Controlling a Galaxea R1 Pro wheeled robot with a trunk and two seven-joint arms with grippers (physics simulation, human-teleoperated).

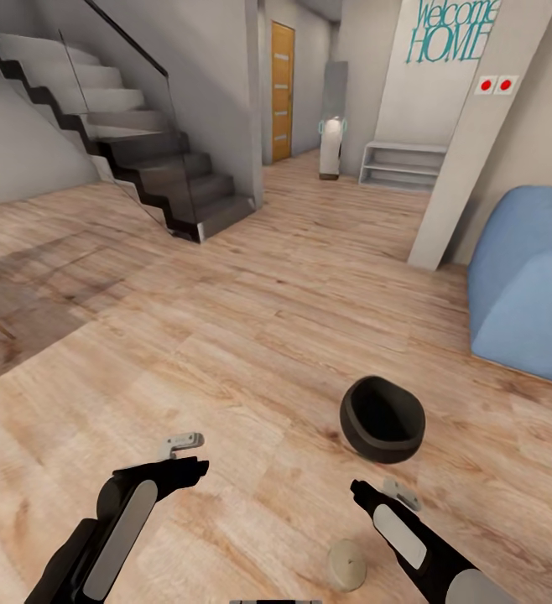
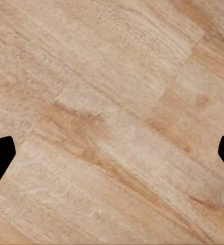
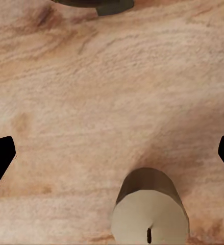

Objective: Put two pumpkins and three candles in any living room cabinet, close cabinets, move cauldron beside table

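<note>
Right, we're standing out on the open floor with both arms held low and forward, and the job in hand looks like gathering. A short cream-coloured cylindrical candle [image 1: 346, 564] with a small dark wick stands on the boards just beside our right gripper [image 1: 382, 491], and in the right wrist view that same candle [image 3: 150, 212] sits close ahead, between the two dark fingertips at the frame's edges. Those tips sit far apart, so we read the right claw as spread wide with nothing in it. The left gripper [image 1: 188, 450] is likewise wide apart in its wrist view, over bare planks.

Ahead of the right arm lies the round black-grey cauldron [image 1: 382, 419] with its thick rim, tipped so the wide mouth faces us, well clear of any furniture we can see. No pumpkin or cabinet shows from here.

Our guess for the next move — lower the right arm, centre the candle between the fingers, close gently so it doesn't topple.

Underfoot is pale wood-plank flooring [image 1: 251, 319], matt and even. Around us: a dark staircase [image 1: 154, 164] with a glass rail at the left, a blue soft seat [image 1: 528, 281] at the right, an orange door [image 1: 283, 92] down the hall, and teal "Welcome HOME" lettering [image 1: 454, 32] on a wall panel.
</note>
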